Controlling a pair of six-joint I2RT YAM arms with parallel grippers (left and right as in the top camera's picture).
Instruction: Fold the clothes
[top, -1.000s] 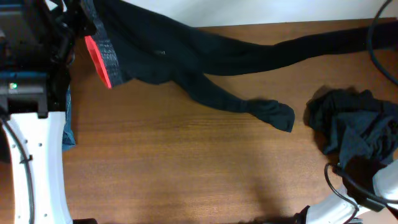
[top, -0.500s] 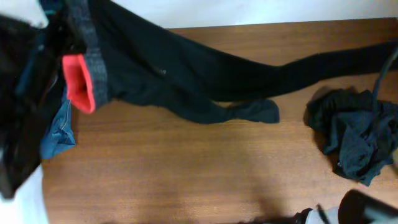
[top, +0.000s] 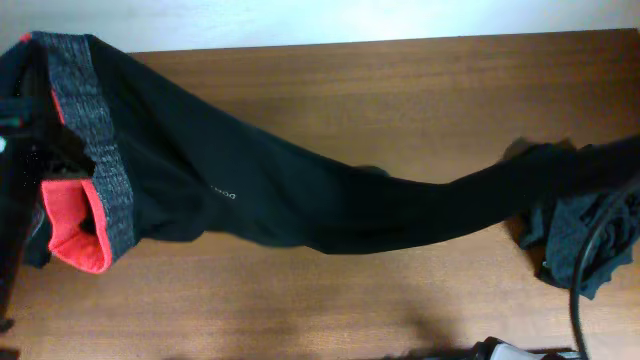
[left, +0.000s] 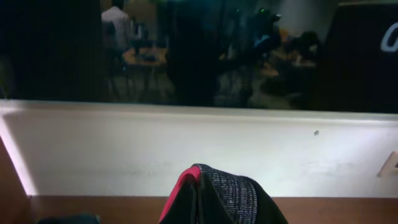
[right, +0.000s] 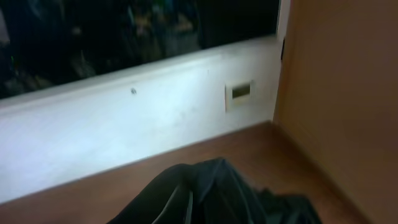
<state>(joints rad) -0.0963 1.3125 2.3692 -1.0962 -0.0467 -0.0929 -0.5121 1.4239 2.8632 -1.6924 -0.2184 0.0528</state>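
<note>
Brown table (top: 400, 90) fills my overhead feed, and the long black trousers (top: 300, 200) are stretched right across it, left edge to right. The crumpled dark pile (top: 580, 240) sits far right, under the leg end. The grey waistband (top: 95, 140) with its red edge is bunched at the left. The left gripper and right gripper are both clamped on the fabric.

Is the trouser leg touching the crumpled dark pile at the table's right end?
Cannot tell. Overhead, the trouser leg crosses the top of the pile, but overlap from above shows neither contact nor gap.
</note>
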